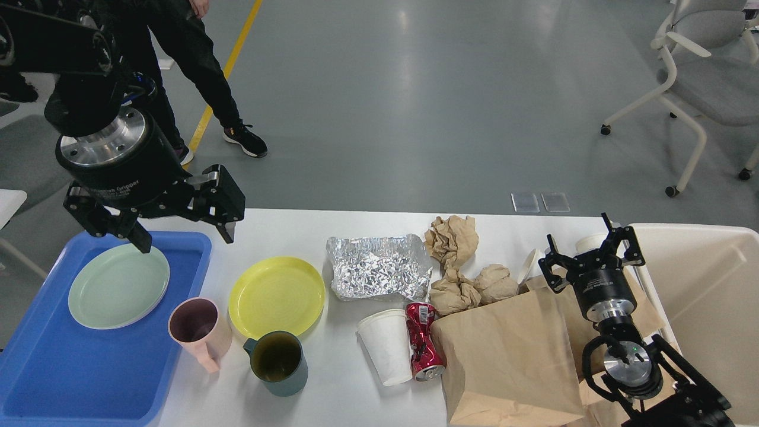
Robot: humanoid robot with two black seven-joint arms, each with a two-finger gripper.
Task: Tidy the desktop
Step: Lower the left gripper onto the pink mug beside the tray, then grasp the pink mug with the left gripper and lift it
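Observation:
The white desktop [341, 385] holds dishes on its left half and rubbish on its right half. My left gripper [185, 240] hangs open and empty above the back right corner of the blue tray [89, 379], just behind the pale green plate [118, 286]. Beside the tray stand a pink mug [198, 332], a yellow plate [277, 296] and a dark teal mug [277, 362]. My right gripper [587, 246] stands open over the back of a brown paper bag [510, 362], holding nothing.
Crumpled foil [379, 267], a tipped white paper cup [388, 347], a crushed red can [424, 341] and brown paper balls [456, 293] lie mid-table. A cream bin [705, 296] sits at the right edge. A person's legs [195, 59] stand beyond the table's left end.

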